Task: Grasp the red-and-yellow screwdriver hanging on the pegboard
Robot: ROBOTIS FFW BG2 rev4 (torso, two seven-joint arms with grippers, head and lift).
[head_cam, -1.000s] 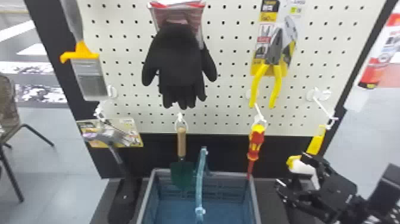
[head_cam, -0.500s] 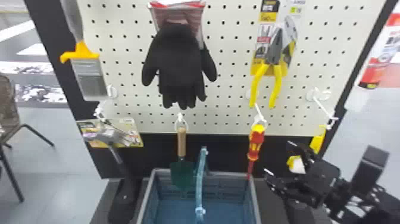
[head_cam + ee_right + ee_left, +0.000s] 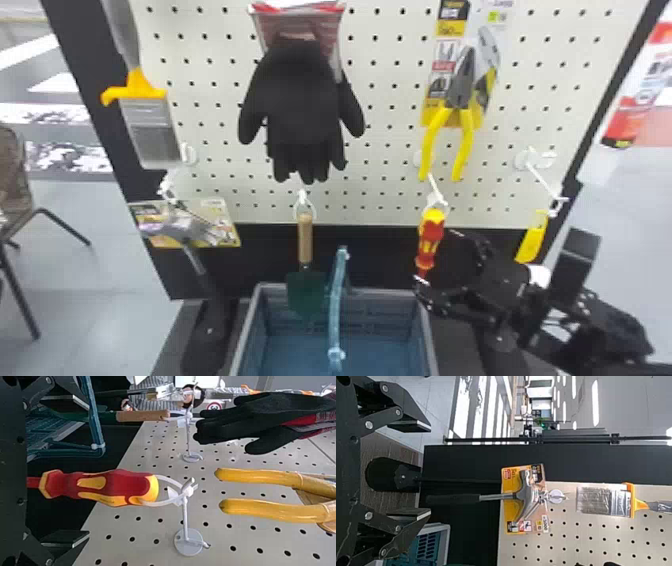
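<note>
The red-and-yellow screwdriver (image 3: 429, 237) hangs handle up from a white hook on the pegboard. Just right of it in the head view is my right gripper (image 3: 434, 257), its fingers spread around the handle's level. In the right wrist view the screwdriver (image 3: 101, 487) lies between the spread fingers of my right gripper (image 3: 81, 471), gripped by neither, with its shaft running out at the picture's left edge. My left gripper (image 3: 431, 471) stands open in the left wrist view, near the hanging hammer (image 3: 494, 496), holding nothing.
Yellow-handled pliers (image 3: 462, 125) hang above the screwdriver; black gloves (image 3: 305, 107) and a wooden-handled trowel (image 3: 305, 237) hang left of it. A grey-blue basket (image 3: 250, 325) with a raised handle stands below. A yellow tool (image 3: 532, 242) hangs behind the right arm.
My right gripper has moved left in the head view, up close to the screwdriver. The screwdriver and the other hanging items have kept their places.
</note>
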